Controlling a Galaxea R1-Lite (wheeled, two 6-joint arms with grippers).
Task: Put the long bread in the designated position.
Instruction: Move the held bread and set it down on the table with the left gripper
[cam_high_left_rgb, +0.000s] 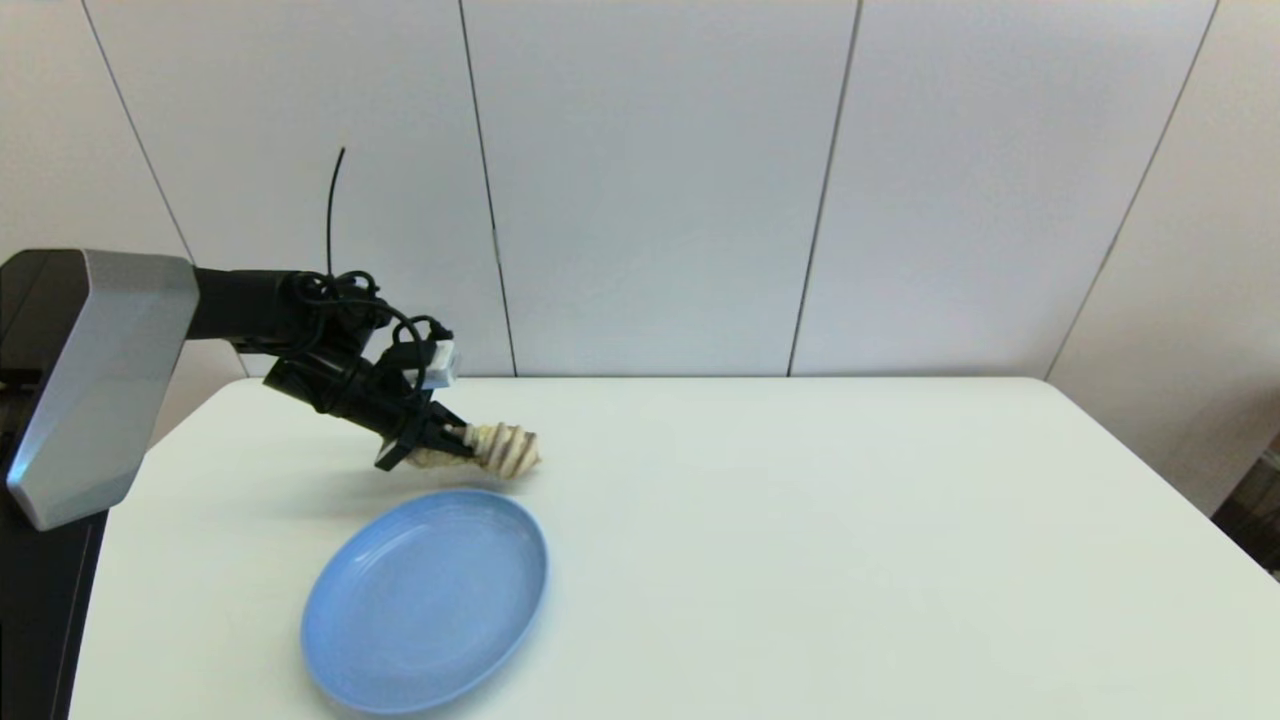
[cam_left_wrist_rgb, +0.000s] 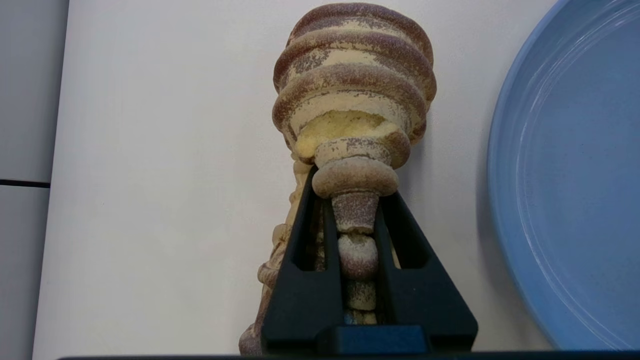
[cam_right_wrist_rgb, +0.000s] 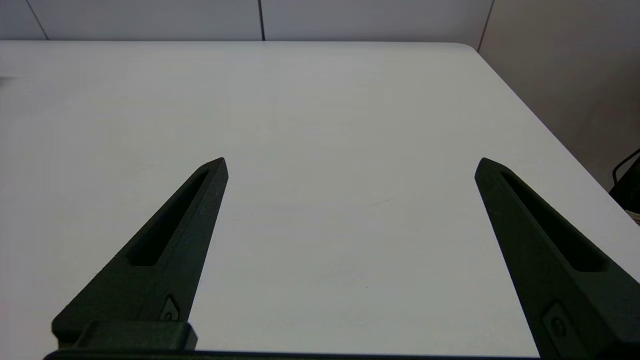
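While your left pincer (cam_high_left_rgb: 462, 437) pinches the long bread (cam_high_left_rgb: 500, 449) shut at one squashed end, just above the bench (cam_high_left_rgb: 800, 520) near its far-left corner beside the blue plate (cam_high_left_rgb: 425, 600), watch that soft crumb tearing or slipping mid-carry.

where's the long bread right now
In the head view the bread is on the table's left side, pinched in the left gripper just beyond the blue plate.
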